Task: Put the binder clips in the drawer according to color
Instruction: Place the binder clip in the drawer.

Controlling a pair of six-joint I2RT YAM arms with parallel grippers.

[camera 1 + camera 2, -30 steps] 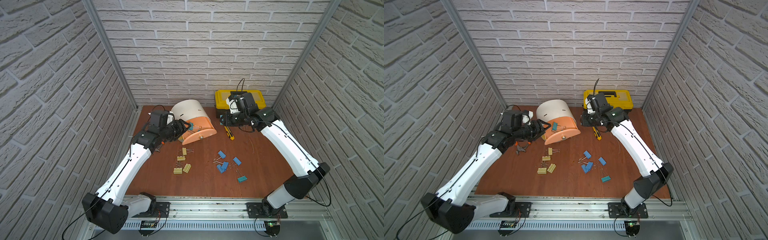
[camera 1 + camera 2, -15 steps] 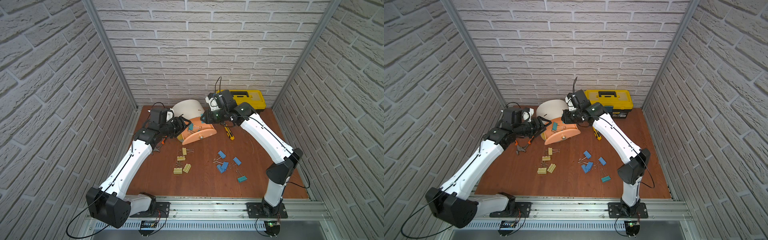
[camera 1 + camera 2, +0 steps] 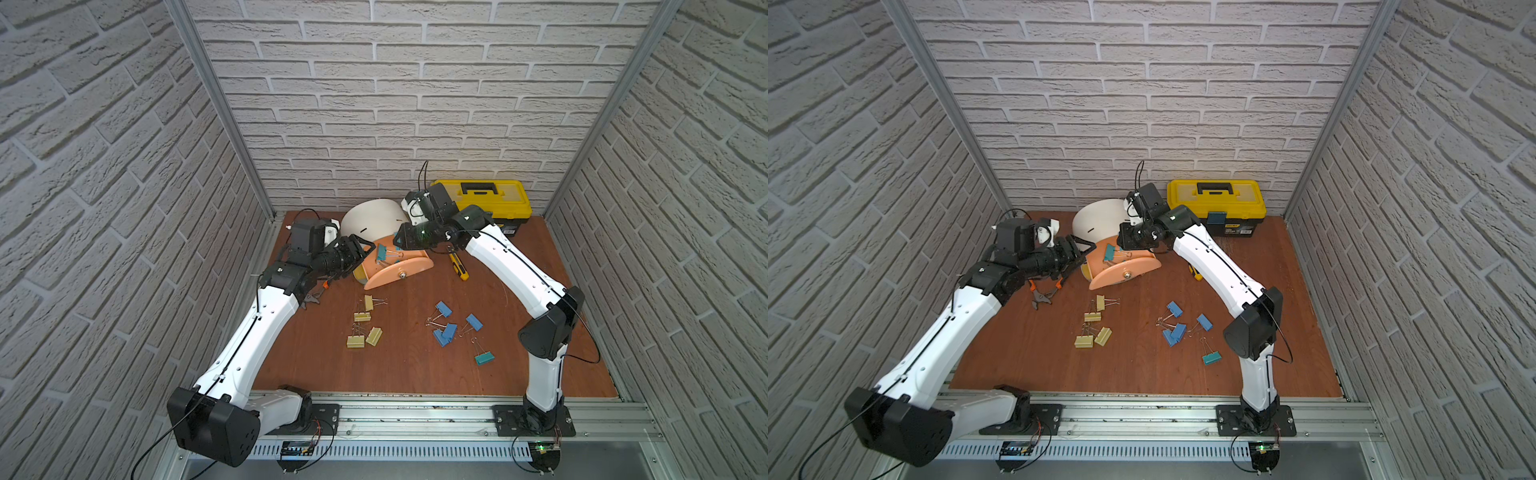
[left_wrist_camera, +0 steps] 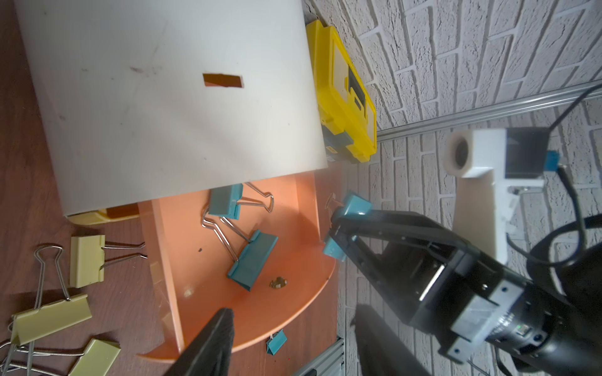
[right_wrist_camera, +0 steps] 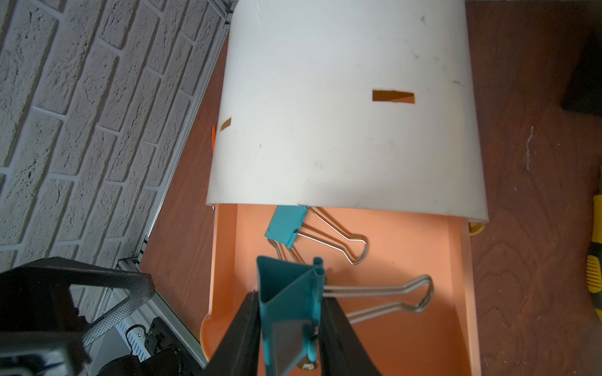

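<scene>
The left tool [image 3: 362, 252] hovers with its fingers spread apart and nothing between them, just beside the left edge of the pulled-out peach drawer [image 3: 397, 272]. Below it on the tabletop [image 3: 407, 357] lie pliers [image 3: 1043, 296], and farther toward the front, four pale yellow binder clips [image 3: 364, 322] sit in a loose cluster.

The drawer juts from the white cabinet [image 3: 374, 218], which lies tipped with its curved shell facing up. Two teal clips [image 4: 239, 232] rest on the drawer floor, between the two tools.

The right tool [image 5: 290, 325] is clamped on a third teal clip [image 5: 288, 309], held above the open drawer with its wire handles pointing sideways. In front of that tool, well apart from it, four blue clips [image 3: 453, 324] are scattered, with a lone teal clip [image 3: 484, 357] nearer the front edge. Just to its right lies a yellow-black utility knife [image 3: 458, 265], and behind it stands a yellow toolbox [image 3: 1217, 201].
</scene>
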